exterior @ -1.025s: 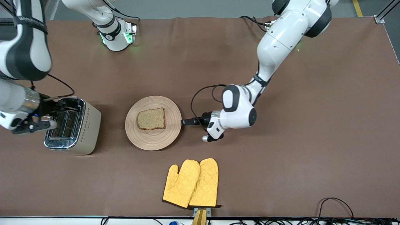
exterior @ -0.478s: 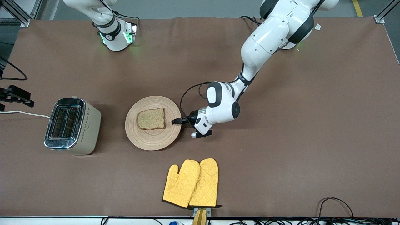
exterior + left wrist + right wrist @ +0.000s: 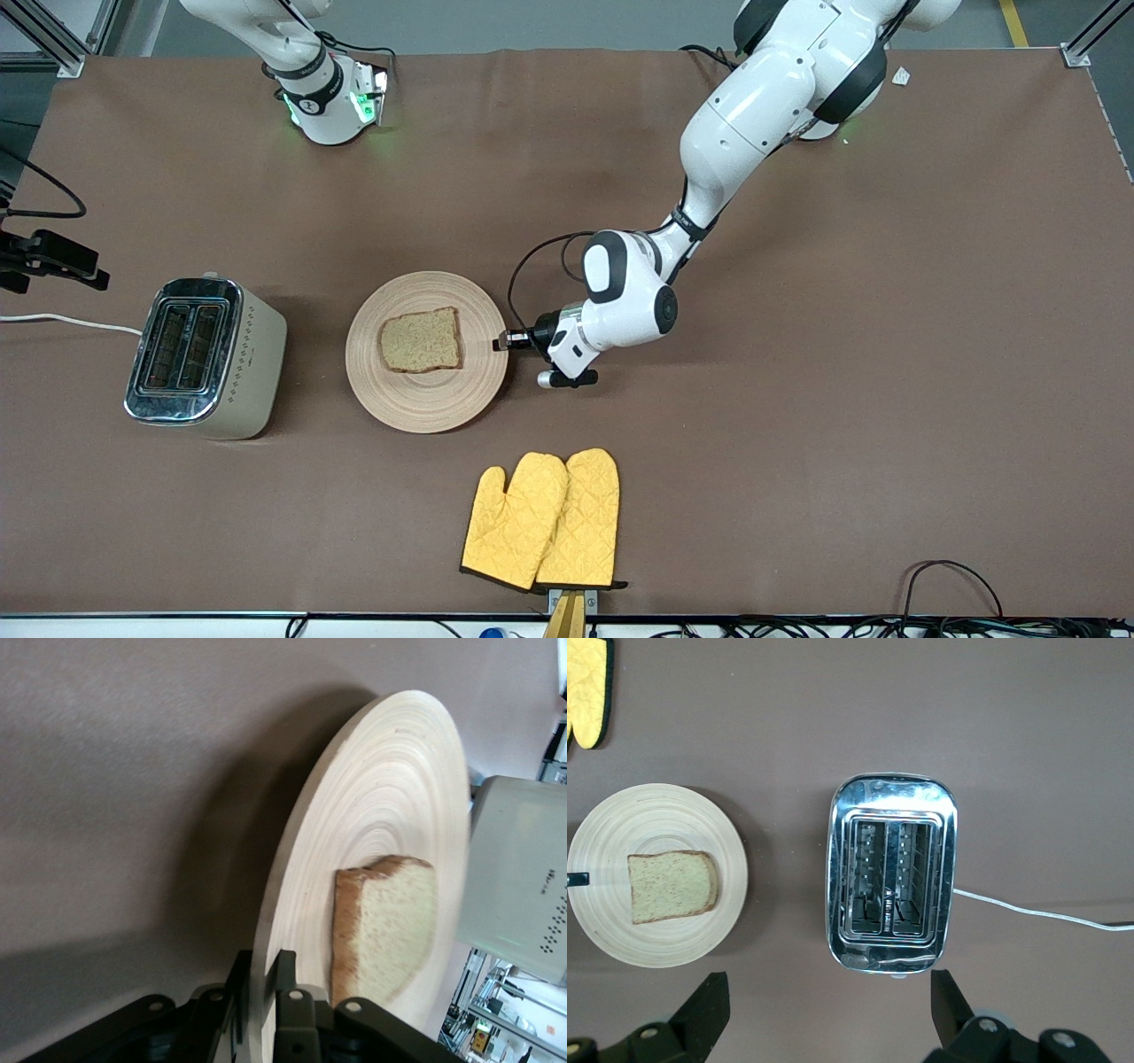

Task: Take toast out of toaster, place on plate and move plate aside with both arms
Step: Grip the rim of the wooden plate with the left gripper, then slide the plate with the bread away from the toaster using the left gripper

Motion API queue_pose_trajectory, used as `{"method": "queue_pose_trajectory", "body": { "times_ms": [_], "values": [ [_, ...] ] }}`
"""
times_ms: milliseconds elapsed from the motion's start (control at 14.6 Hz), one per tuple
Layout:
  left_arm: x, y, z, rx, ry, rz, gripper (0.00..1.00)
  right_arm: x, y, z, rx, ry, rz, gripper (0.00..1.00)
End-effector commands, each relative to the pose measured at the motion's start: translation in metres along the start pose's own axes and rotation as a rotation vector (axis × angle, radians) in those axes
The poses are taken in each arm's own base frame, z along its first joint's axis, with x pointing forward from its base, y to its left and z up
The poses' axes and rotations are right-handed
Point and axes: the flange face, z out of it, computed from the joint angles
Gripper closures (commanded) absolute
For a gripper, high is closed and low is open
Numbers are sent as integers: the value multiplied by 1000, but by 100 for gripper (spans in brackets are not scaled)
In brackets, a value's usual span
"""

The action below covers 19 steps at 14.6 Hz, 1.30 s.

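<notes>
The toast [image 3: 422, 339] lies on the round wooden plate [image 3: 416, 399] in the middle of the table. My left gripper [image 3: 502, 341] is at the plate's rim on the side toward the left arm's end. In the left wrist view it [image 3: 263, 992] is shut on the plate's rim [image 3: 390, 788], one finger above and one below, with the toast [image 3: 385, 926] close by. My right gripper [image 3: 830, 1014] is open and empty, high over the table near the toaster [image 3: 892, 873]. It shows at the edge of the front view [image 3: 53, 257]. The plate [image 3: 620, 930] and toast [image 3: 671, 886] also show in the right wrist view.
A silver two-slot toaster [image 3: 204, 354], slots empty, stands beside the plate toward the right arm's end, its white cord [image 3: 62, 321] running off the table. A pair of yellow oven mitts [image 3: 545, 518] lies nearer to the front camera than the plate.
My left gripper reached the plate's rim and closed on it; the plate with the toast shifted a little toward the toaster. My right arm pulled up and away from the toaster.
</notes>
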Motion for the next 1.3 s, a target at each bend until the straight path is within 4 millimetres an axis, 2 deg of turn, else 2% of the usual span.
{"method": "queue_pose_trajectory", "body": {
  "times_ms": [0,137,205,273,342,410,547,683,888,1093,1230],
  "values": [
    [19,-6,-19,-10,31,11,99,-3,-8,-6,-8,1,9,0],
    [29,-1,-61,-24,-10,38,100,-9,-2,-7,-4,1,18,0],
    [37,4,-88,-38,-29,57,100,-19,0,-3,0,3,19,0],
    [43,0,-112,-45,-55,72,100,-26,-1,-3,1,30,18,0],
    [52,-7,-144,-54,-86,107,100,-29,-2,1,3,37,16,0],
    [58,-22,-170,-59,-124,136,100,-29,-5,1,3,38,10,0],
    [77,-66,-228,-99,-183,211,100,-29,-15,1,0,35,-6,0],
    [96,-116,-286,-150,-188,242,100,-28,-7,-2,-4,44,3,0],
    [126,-198,-388,-113,-191,258,100,-27,-1,-10,-10,63,-8,0],
    [139,-267,-471,-105,-139,300,100,-27,1,-10,-10,63,-9,0],
    [140,-325,-512,-87,-98,367,100,-27,1,-10,-10,63,-17,0]
  ]
}}
